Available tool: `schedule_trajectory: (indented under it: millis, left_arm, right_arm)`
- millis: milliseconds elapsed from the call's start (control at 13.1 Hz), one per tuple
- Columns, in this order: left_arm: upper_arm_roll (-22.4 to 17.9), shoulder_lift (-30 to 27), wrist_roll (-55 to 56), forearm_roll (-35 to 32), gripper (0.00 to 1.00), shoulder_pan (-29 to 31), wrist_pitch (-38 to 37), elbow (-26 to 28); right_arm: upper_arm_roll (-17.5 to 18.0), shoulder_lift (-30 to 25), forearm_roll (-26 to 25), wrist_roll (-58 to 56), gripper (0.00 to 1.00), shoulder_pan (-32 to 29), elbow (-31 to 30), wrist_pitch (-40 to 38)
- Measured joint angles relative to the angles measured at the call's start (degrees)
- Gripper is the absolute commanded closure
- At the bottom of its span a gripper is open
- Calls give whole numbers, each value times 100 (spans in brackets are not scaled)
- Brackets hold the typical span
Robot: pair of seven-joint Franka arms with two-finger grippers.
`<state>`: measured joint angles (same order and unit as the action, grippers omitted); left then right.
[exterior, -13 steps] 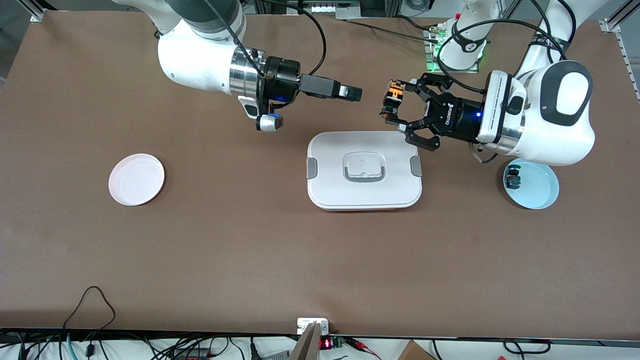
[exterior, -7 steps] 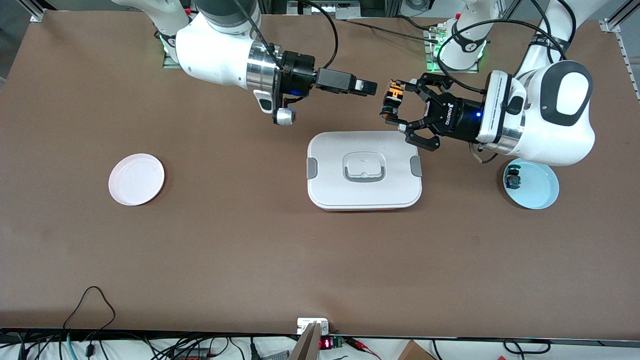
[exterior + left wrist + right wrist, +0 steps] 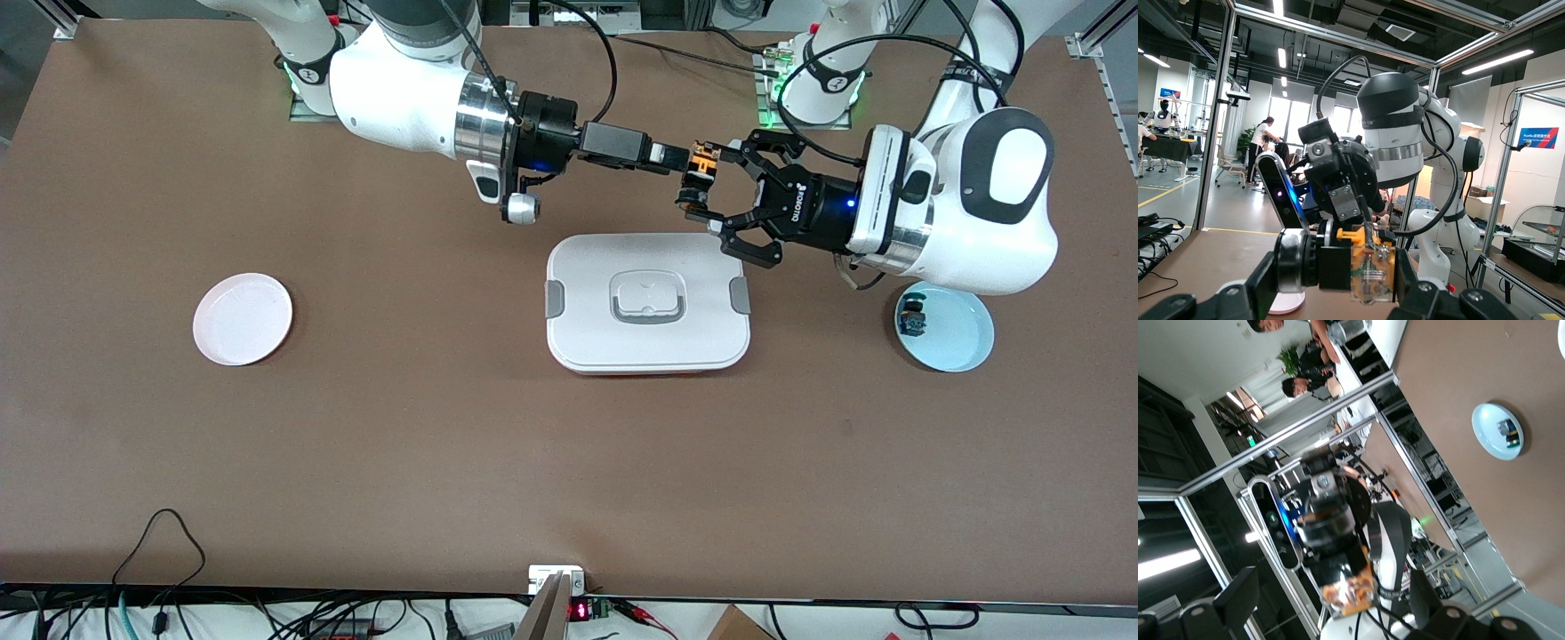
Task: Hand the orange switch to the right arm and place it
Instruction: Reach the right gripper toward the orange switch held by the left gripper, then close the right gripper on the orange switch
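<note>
My left gripper (image 3: pixel 696 180), the black ROBOTIQ claw, is shut on the orange switch (image 3: pixel 702 165) and holds it in the air over the table just past the white box's edge. In the left wrist view the switch (image 3: pixel 1371 270) sits between my left fingers (image 3: pixel 1405 283). My right gripper (image 3: pixel 671 158), slim and black, has its tips at the switch. In the right wrist view its fingers (image 3: pixel 1238 590) stand wide apart on either side of the switch (image 3: pixel 1350 597), open and not closed on it.
A white lidded box (image 3: pixel 649 302) lies mid-table, nearer the front camera than both grippers. A pink plate (image 3: pixel 243 318) lies toward the right arm's end. A light blue plate (image 3: pixel 960 338) with a blue-capped switch (image 3: pixel 911 317) lies under the left arm.
My right arm has reached toward the left gripper, bringing its tips from well short of the switch up to it. My left arm and the switch have stayed still.
</note>
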<state>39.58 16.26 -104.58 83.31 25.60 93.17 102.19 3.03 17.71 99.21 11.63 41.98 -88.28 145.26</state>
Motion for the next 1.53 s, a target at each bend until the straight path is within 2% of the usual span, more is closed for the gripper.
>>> schedule_trajectory:
  millis: [1071,1147,1224,1300,1376,1453,1529]
  left_arm:
    - [-2,0,-95,0,100,0,-2,111]
    - [-2,0,-97,0,100,0,-2,111]
    - [-2,0,-99,0,100,0,-2,111]
    - [-2,0,-103,0,99,0,-2,111]
    - [-2,0,-105,0,99,0,-2,111]
    - [-2,0,-107,0,99,0,-2,111]
    - [-2,0,-110,0,99,0,-2,111]
  right_arm:
    - [1,158,0,-813,0,221,113,123]
    - [1,158,0,-860,2,221,114,128]
    - [1,158,0,-895,14,221,115,132]
    - [1,158,0,-919,33,221,115,135]
    - [0,158,-1,-988,66,221,116,140]
    - [-5,158,0,-1136,76,219,116,150]
    - [-11,158,0,-1311,79,208,116,162]
